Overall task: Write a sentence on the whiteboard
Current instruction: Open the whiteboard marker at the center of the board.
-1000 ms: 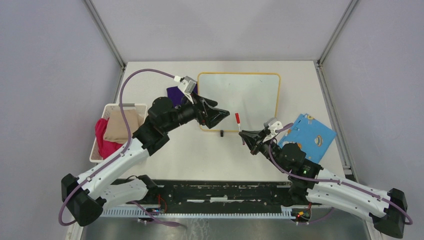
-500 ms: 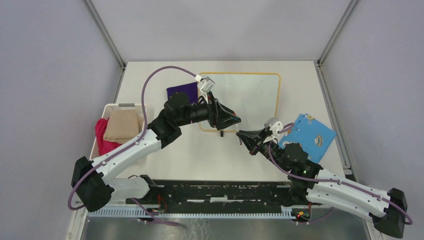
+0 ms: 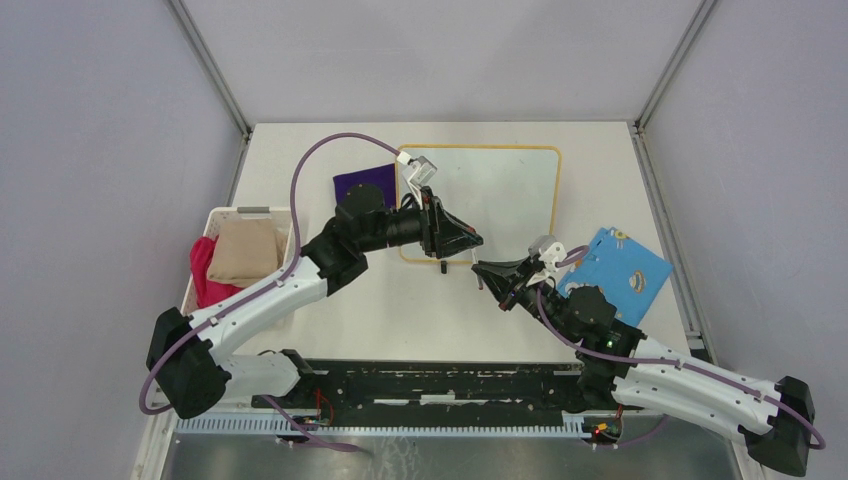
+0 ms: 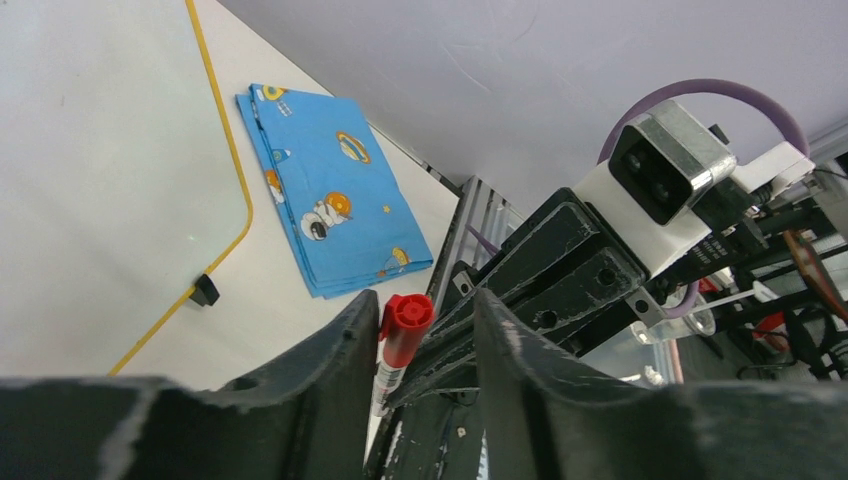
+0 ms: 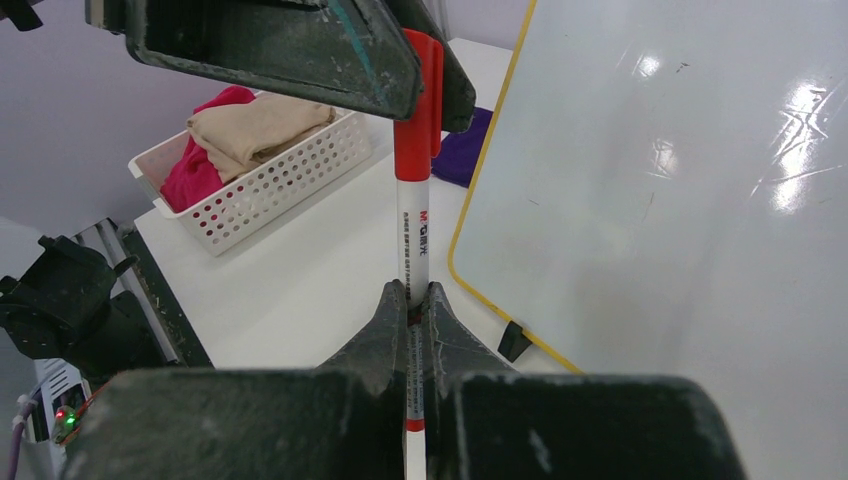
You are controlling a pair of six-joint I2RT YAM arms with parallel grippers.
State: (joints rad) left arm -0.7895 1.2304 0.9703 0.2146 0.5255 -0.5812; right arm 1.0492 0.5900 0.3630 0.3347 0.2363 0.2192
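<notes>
The whiteboard (image 3: 500,190) lies flat at the table's back centre, its white face (image 5: 680,200) blank; no sentence shows on it. My right gripper (image 3: 482,268) is shut on the white barrel of a marker (image 5: 411,230), held just off the board's near edge. The marker's red cap (image 4: 405,325) sits between the fingers of my left gripper (image 3: 470,243). It touches one finger, and a gap stays to the other, so those jaws (image 4: 420,300) stand partly open. In the right wrist view the left fingers (image 5: 300,40) cover the cap's top.
A white basket (image 3: 243,211) with pink and tan cloths stands at the left. A purple cloth (image 3: 360,183) lies by the board's left edge. A blue patterned sheet (image 3: 615,270) lies right of the board. Black feet (image 5: 514,341) stick out under the board's frame.
My left arm has swung right from the board's left edge to the marker's cap, and its jaws have narrowed around it. The right gripper has barely moved.
</notes>
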